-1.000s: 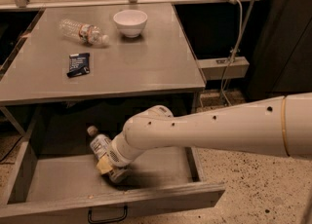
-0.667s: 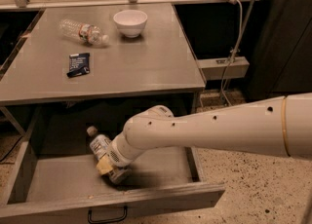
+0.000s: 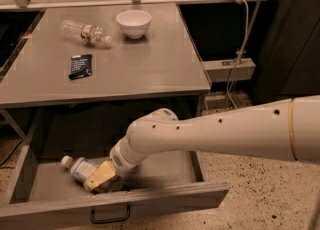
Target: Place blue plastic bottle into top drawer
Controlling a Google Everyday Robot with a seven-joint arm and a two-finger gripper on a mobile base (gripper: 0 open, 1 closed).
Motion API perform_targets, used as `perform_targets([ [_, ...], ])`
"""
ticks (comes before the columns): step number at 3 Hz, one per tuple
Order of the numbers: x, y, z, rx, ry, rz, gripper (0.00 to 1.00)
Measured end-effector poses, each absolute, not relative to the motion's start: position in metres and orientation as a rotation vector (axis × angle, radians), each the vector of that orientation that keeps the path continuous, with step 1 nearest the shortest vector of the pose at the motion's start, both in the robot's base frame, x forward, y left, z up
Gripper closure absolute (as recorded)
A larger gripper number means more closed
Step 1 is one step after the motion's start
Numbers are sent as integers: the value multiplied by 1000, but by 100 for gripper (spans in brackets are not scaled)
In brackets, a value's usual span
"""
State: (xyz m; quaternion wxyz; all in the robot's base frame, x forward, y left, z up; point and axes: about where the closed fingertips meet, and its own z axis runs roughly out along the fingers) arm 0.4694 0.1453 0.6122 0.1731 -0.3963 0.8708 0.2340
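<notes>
The blue plastic bottle [image 3: 81, 168] has a white cap and a pale label. It lies on its side inside the open top drawer [image 3: 150, 196], cap pointing left, near the drawer's front left. My gripper [image 3: 102, 178], with tan tips, is down in the drawer at the bottle's base end and covers that end. The white arm reaches in from the right, over the drawer's front.
On the grey table [image 3: 150, 69] above lie a clear crinkled bottle with a red-and-white label [image 3: 86, 32], a white bowl [image 3: 133, 22] and a dark packet [image 3: 80, 66]. The drawer's black handle [image 3: 108, 216] is at front centre. A power strip and cables hang at the back right.
The bottle has gone from tilted up to lying nearly flat, its cap lower and further left. My gripper has stayed at about the same height and shifted left with it.
</notes>
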Motion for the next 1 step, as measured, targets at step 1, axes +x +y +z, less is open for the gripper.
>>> perform_targets([
  [1, 469, 145, 612, -1124, 2470, 664, 0],
])
